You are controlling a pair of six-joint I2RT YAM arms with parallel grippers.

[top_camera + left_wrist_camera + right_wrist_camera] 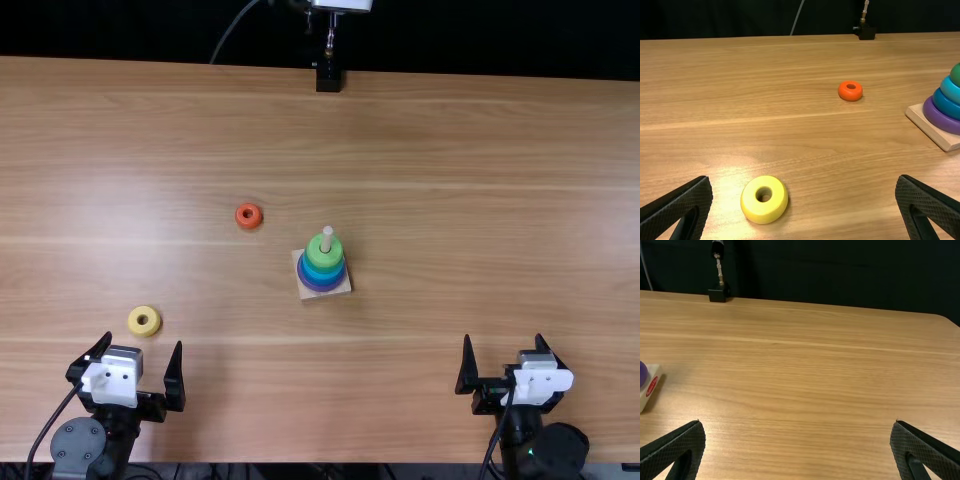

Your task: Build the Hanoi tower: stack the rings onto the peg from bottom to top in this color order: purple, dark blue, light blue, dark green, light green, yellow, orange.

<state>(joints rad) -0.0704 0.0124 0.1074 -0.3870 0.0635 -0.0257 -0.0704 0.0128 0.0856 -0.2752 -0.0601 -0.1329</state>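
Note:
Near the table's front left, my left gripper [143, 368] stands open just short of the yellow ring [144, 321]. In the left wrist view the yellow ring [764, 199] lies flat beyond the open left gripper [804, 184]. The orange ring [249, 215] rests on the table farther back. Mid-table, the wooden base [340, 286] holds the peg [327, 238], its tip bare above a light green ring [324, 256]; blue rings and a purple ring [321, 285] are below. My right gripper [507, 365], open and holding nothing, is at the front right; right wrist view: right gripper [798, 426].
A black stand [328, 77] with a metal rod is at the table's far edge, and a thin cable runs behind that edge. Bare wood [480, 220] lies between the base and the right side.

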